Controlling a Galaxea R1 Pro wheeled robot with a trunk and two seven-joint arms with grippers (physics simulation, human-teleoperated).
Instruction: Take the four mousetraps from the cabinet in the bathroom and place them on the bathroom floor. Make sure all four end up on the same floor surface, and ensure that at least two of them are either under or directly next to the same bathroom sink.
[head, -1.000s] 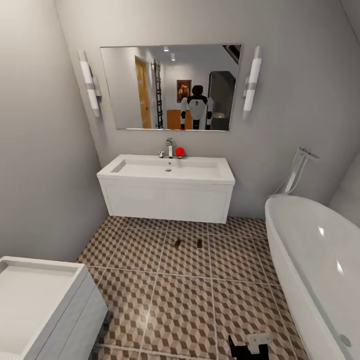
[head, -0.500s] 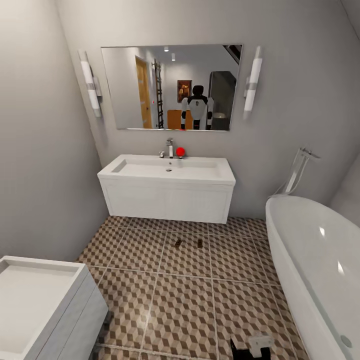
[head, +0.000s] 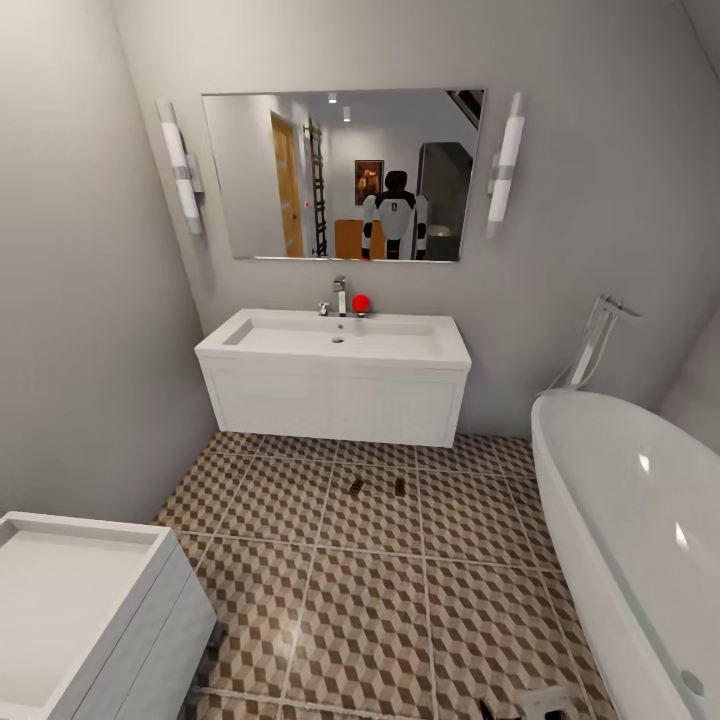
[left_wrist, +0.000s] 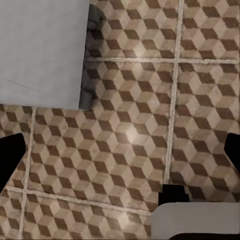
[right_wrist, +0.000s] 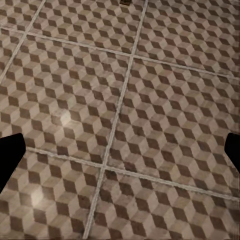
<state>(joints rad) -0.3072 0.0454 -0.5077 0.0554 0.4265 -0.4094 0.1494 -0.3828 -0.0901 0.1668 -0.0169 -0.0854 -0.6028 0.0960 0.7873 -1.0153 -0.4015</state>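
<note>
Two mousetraps (head: 355, 487) (head: 399, 487) lie side by side on the cube-patterned bathroom floor (head: 370, 600), just in front of the sink (head: 335, 340) on its white wall-hung vanity. The edge of one mousetrap (right_wrist: 126, 2) shows in the right wrist view. My left gripper (left_wrist: 120, 155) hangs open over bare tiles. Over the tiles too, my right gripper (right_wrist: 120, 152) is open and empty. A pale part of my right arm (head: 545, 700) peeks in at the head view's bottom edge. The cabinet is in view.
A rounded white bathtub (head: 640, 530) fills the right side. The small white drawer unit (head: 80, 610) (left_wrist: 42, 47) stands at the lower left, close to my left gripper. A mirror (head: 340, 175) above the sink reflects me.
The part of my right arm at the bottom of the head view has sunk lower, almost out of the picture. The two mousetraps have not moved.
</note>
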